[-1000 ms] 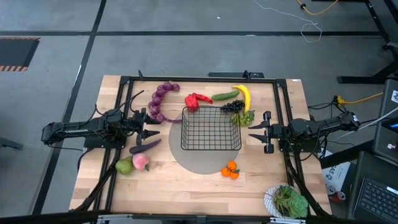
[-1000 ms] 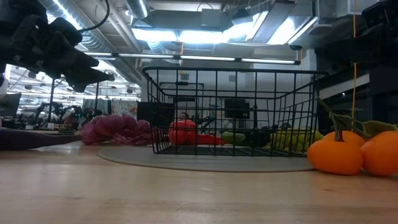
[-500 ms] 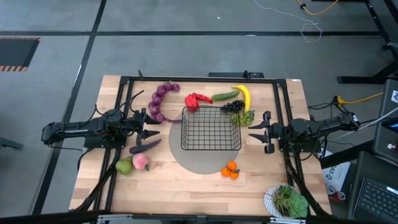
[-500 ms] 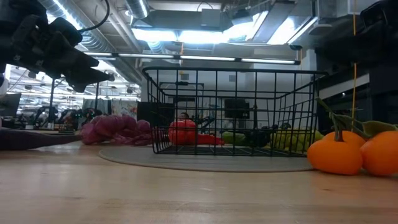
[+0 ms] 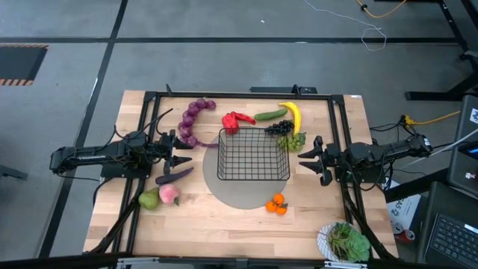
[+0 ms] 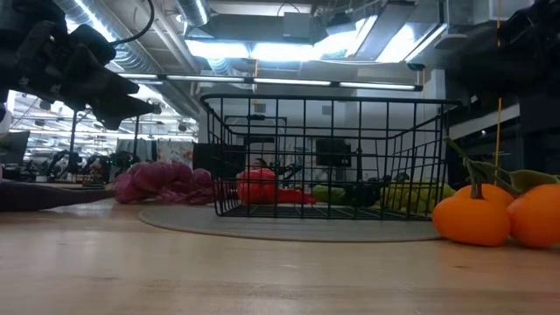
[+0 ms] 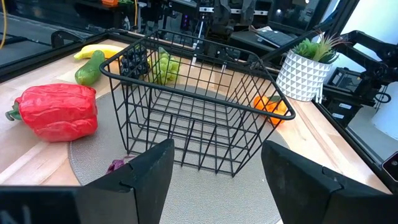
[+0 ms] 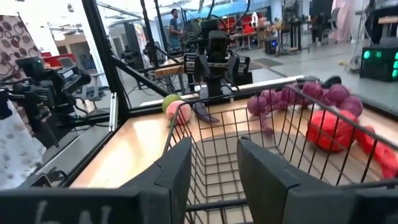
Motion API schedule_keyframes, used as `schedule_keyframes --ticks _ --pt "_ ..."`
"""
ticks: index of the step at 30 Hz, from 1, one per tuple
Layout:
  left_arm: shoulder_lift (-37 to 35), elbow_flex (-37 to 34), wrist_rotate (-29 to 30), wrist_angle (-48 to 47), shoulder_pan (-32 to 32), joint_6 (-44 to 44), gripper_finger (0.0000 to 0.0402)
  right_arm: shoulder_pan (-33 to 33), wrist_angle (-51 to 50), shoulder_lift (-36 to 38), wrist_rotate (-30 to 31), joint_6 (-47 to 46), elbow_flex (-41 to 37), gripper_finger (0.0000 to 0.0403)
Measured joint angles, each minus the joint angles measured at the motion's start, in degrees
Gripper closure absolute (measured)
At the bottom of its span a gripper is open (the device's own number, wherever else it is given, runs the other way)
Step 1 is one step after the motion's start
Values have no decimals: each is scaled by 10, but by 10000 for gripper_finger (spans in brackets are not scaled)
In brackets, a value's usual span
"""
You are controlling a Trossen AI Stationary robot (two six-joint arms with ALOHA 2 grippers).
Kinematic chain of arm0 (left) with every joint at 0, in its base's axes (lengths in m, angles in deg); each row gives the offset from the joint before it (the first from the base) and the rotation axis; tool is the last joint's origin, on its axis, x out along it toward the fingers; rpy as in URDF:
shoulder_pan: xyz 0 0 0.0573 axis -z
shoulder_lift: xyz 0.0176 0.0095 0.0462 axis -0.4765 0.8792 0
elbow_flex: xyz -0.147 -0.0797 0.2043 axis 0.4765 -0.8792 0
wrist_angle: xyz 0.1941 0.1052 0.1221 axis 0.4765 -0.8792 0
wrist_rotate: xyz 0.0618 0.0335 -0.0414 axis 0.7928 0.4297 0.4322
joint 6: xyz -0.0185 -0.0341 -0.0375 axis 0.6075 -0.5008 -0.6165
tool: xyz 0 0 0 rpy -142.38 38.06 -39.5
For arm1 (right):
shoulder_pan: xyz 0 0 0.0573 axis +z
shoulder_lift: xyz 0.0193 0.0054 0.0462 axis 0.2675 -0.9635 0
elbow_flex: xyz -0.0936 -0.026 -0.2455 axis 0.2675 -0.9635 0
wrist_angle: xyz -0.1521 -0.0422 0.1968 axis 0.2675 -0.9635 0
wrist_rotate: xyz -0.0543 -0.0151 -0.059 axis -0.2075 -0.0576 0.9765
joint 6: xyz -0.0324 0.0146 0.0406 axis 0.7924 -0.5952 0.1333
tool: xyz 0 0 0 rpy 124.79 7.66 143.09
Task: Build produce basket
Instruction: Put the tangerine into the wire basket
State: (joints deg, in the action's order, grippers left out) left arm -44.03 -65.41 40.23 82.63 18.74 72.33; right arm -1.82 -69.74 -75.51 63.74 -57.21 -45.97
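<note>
The black wire basket [image 5: 252, 155] stands empty on a grey round mat [image 5: 237, 191] at the table's middle. Produce lies around it on the table. Beyond it are a purple grape string [image 5: 193, 119], red pepper [image 5: 235, 120], cucumber [image 5: 270, 114], banana [image 5: 293, 116], dark grapes [image 5: 278, 128] and green grapes [image 5: 293, 140]. On the left are an eggplant [image 5: 174, 176], pear [image 5: 149, 199] and peach [image 5: 169, 194]; in front, oranges [image 5: 277, 203]. My left gripper [image 5: 187, 154] hovers open, level, left of the basket. My right gripper [image 5: 302, 159] hovers open on the basket's right, pointing at it.
A leafy plant in a white bowl [image 5: 345, 240] stands at the near right corner. A black frame [image 5: 239, 95] runs around the work area. Bare wood lies along the table's near side between the peach and the oranges.
My right gripper has rolled a little about the line it points along, staying in place. Nothing else has moved.
</note>
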Motion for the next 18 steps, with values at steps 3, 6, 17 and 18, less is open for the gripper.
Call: schedule_keyframes --ticks 3,6,17,18 --pt "0 0 0 0 0 0 164 0 -1 0 0 -3 0 272" --pt "0 0 0 0 0 0 164 0 -1 0 0 -4 0 272" --pt "0 0 0 0 0 0 164 0 15 0 157 -60 0 272" --pt "0 0 0 0 0 0 164 0 14 0 164 -61 0 272"
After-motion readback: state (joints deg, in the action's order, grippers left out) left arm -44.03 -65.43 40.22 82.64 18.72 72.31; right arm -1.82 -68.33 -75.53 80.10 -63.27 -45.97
